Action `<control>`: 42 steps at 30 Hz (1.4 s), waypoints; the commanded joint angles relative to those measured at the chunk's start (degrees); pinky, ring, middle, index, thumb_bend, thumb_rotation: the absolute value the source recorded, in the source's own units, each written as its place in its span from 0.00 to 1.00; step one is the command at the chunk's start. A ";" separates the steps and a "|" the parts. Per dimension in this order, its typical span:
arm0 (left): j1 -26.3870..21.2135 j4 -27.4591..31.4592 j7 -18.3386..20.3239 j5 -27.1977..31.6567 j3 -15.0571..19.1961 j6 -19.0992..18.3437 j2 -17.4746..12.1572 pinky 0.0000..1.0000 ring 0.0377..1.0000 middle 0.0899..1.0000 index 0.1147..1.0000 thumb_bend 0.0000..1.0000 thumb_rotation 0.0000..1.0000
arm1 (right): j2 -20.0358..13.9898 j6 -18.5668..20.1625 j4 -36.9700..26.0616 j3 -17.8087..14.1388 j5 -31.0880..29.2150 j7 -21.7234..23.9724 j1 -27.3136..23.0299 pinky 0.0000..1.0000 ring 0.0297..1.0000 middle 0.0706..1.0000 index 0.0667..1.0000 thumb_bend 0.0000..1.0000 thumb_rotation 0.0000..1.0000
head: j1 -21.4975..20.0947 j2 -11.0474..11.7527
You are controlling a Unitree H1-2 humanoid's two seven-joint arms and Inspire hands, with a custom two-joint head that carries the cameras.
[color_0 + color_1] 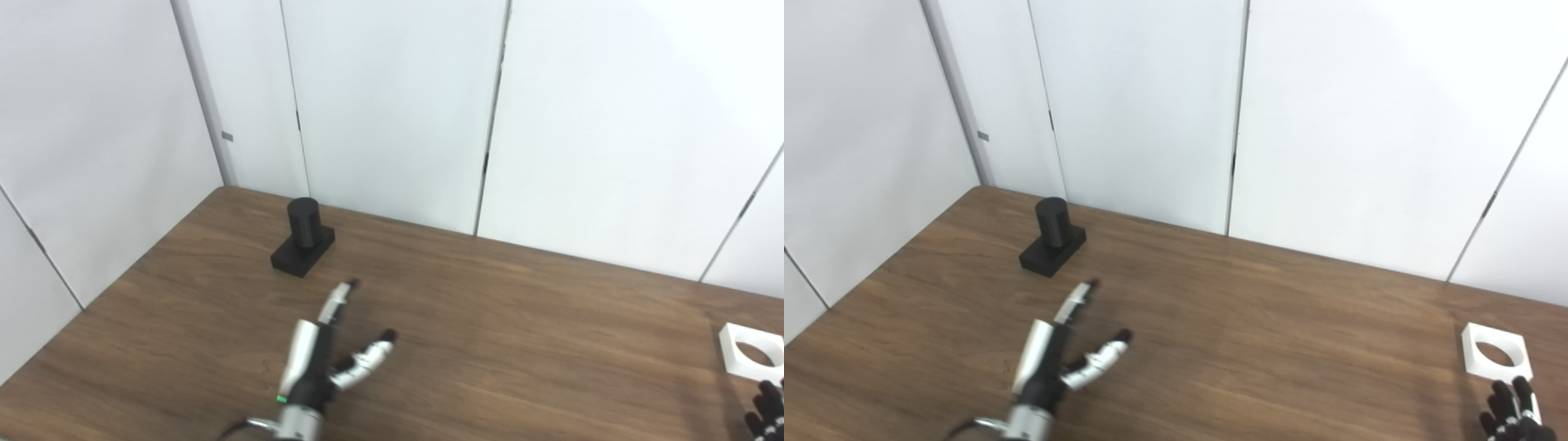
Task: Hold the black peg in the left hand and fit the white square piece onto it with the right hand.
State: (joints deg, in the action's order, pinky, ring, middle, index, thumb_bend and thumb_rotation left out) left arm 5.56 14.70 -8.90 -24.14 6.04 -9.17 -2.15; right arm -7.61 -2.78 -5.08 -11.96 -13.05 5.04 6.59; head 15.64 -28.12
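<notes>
Your left hand (pixel 318 361) hovers over the brown wooden worktop (pixel 490 318) with fingers spread and nothing held, near but well short of the black cylindrical peg on its black block base (pixel 303 237), which stands upright at the far left. Your right hand (pixel 1513 411) shows only dark fingertips at the near right edge, just beside the white square piece with a round hole (pixel 1497 358); whether its fingers are spread or closed you cannot tell.
</notes>
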 commanded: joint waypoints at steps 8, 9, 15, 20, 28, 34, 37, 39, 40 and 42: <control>-8.66 -0.26 -2.56 -10.06 3.72 -10.52 -8.81 0.83 0.92 0.95 0.90 0.70 0.48 | 0.26 0.90 0.94 1.25 -0.62 1.15 3.73 1.00 1.00 0.98 1.00 0.64 0.83 | 0.24 -0.24; -9.24 -0.69 -2.34 -11.92 3.38 -11.63 -10.26 0.82 0.93 0.95 0.90 0.72 0.51 | 0.27 0.92 0.75 1.35 -0.91 1.35 3.84 1.00 1.00 0.99 1.00 0.60 0.81 | 0.18 -0.26; -12.07 -3.79 -2.34 -14.12 3.31 -14.43 -14.40 0.81 0.95 0.96 0.87 0.77 0.46 | 0.16 0.88 0.06 2.31 -1.22 1.92 4.20 1.00 1.00 1.00 1.00 0.46 0.73 | -0.29 -0.44; -13.76 -8.75 -3.65 -14.59 2.77 -14.00 -16.99 0.86 0.97 0.95 0.85 0.77 0.45 | 0.07 1.04 -0.17 2.71 -0.90 1.91 4.62 1.00 1.00 0.99 1.00 0.50 0.69 | -0.70 -0.75; -16.81 -15.57 -2.83 -18.99 -1.62 -15.67 -20.62 0.94 0.97 0.94 0.84 0.85 0.55 | -0.08 1.36 -0.27 2.77 -1.37 1.93 4.89 1.00 1.00 0.98 1.00 0.54 0.69 | -1.26 -0.90; -18.99 -19.24 -1.15 -19.11 -4.62 -15.90 -22.42 0.93 0.96 0.92 0.84 0.87 0.56 | -0.25 2.12 -1.13 3.23 0.18 1.16 5.13 1.00 1.00 0.99 1.00 0.50 0.69 | -1.50 -1.12; -20.35 -21.70 -1.74 -19.45 -6.01 -15.44 -22.75 0.93 0.95 0.92 0.82 0.90 0.59 | -0.25 1.37 -1.03 3.29 0.67 1.19 5.21 1.00 1.00 0.98 1.00 0.49 0.69 | -1.54 -1.18; -21.04 -22.49 -1.77 -19.89 -6.81 -15.72 -22.79 0.93 0.95 0.92 0.82 0.93 0.61 | -0.20 1.39 -1.13 3.28 0.25 1.46 5.22 1.00 1.00 0.98 1.00 0.47 0.68 | -1.62 -1.20; -21.36 -22.72 -1.59 -20.12 -7.15 -16.13 -22.79 0.94 0.95 0.92 0.82 0.94 0.62 | -0.16 1.56 -1.26 3.30 0.12 1.49 5.23 1.00 1.00 0.98 1.00 0.47 0.67 | -1.68 -1.31; -21.96 -23.36 -1.32 -20.44 -7.71 -16.74 -22.82 0.95 0.95 0.93 0.83 0.94 0.64 | -0.19 2.13 -1.56 3.36 0.25 1.36 5.29 1.00 1.00 0.99 1.00 0.48 0.70 | -1.74 -1.31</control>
State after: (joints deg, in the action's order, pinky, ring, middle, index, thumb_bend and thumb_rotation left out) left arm -13.32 -9.37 -9.25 -43.15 -1.83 -25.53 -23.10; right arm -8.58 -1.34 -7.61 -9.25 -12.69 6.23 9.22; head 13.89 -29.36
